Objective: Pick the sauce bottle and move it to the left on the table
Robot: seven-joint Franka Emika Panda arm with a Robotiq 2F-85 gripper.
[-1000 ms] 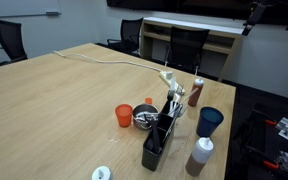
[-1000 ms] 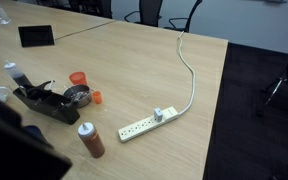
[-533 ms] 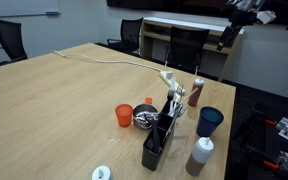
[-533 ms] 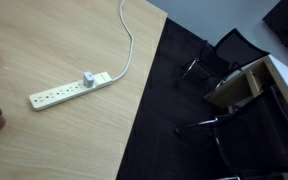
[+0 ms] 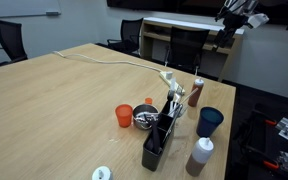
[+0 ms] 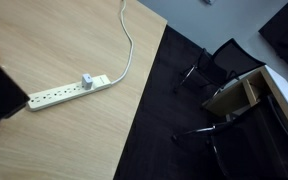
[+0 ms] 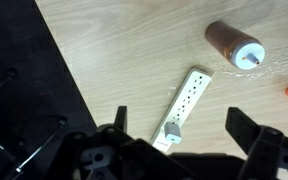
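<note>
The sauce bottle (image 5: 197,92), slim and reddish-brown with a small pale cap, stands upright on the light wood table (image 5: 64,110) beside the blue cup (image 5: 209,121). In the wrist view the bottle (image 7: 232,44) shows at the upper right, well away from the fingers. My gripper (image 7: 182,126) is open and empty, high above the table, with the white power strip (image 7: 184,104) between its fingers. In an exterior view the gripper (image 5: 231,20) hangs at the top right, far above and behind the bottle.
A fat brown bottle with a wide white cap (image 5: 200,155), a black organizer (image 5: 157,142), an orange cup (image 5: 124,115) and a metal bowl (image 5: 144,120) stand near the sauce bottle. The power strip (image 6: 69,91) with its cable lies near the table edge. Office chairs (image 6: 219,70) stand beyond the edge.
The arm's end has shifted a little to the left at the top of the exterior view. The things on the table have not moved.
</note>
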